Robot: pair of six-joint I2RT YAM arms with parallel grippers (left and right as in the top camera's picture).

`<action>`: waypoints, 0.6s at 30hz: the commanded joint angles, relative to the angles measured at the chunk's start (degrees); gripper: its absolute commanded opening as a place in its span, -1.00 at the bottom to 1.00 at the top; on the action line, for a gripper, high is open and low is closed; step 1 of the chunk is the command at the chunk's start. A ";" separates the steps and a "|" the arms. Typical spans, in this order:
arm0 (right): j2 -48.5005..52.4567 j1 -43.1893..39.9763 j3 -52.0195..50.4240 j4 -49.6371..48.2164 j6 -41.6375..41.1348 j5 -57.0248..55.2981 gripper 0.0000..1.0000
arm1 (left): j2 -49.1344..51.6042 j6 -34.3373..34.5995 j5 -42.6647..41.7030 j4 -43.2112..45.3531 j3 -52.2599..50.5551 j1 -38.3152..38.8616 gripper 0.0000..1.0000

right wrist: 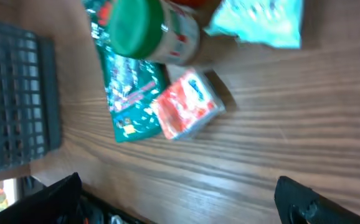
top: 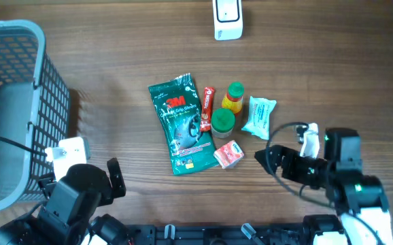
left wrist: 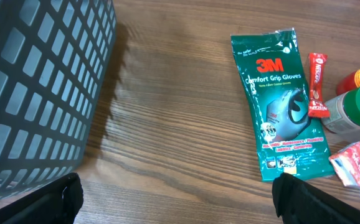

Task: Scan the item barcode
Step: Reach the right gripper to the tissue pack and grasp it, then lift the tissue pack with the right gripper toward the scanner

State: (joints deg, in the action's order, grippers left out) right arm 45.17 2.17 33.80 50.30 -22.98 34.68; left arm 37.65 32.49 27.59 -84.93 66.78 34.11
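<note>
The left claw (left wrist: 177,196) and right claw (right wrist: 177,199) hang with jaws wide apart, holding nothing. The green glove packet (top: 181,122) lies flat on the desk (top: 115,68) at the overhead frame's centre, with the white scanner (top: 228,19) well apart at top centre.

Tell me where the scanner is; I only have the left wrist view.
Observer: A white device, likely the scanner, stands well beyond the gloves, at the overhead view's top edge.
Operator: Anything to the right of the jar?
Observer: Yes, a teal pack lies just right of it.
Operator: And the other arm?
Observer: The right gripper is open and empty, close to the red-white pack.
</note>
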 commanded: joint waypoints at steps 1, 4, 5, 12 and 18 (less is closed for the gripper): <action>5.60 0.24 0.11 -1.09 -8.94 1.03 0.66 | -0.04 1.01 -0.09 -0.02 0.72 -0.26 1.00; 10.78 0.72 -0.94 -4.70 -11.82 1.40 0.46 | -0.04 1.01 -0.07 -0.02 0.72 -0.26 1.00; 12.48 1.36 -0.98 -5.29 -12.52 1.38 0.44 | -0.04 1.01 -0.09 -0.02 0.72 -0.26 1.00; 24.68 13.31 -2.36 -15.82 -25.66 -4.24 0.44 | -0.04 1.01 -0.09 -0.02 0.72 -0.26 1.00; 31.01 21.38 -2.38 -22.91 -35.78 -11.39 0.43 | -0.04 1.01 -0.09 -0.02 0.72 -0.26 1.00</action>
State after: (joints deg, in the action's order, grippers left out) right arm 73.67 20.69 31.79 30.70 -51.83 28.53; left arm 37.65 32.49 27.59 -85.01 66.78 34.11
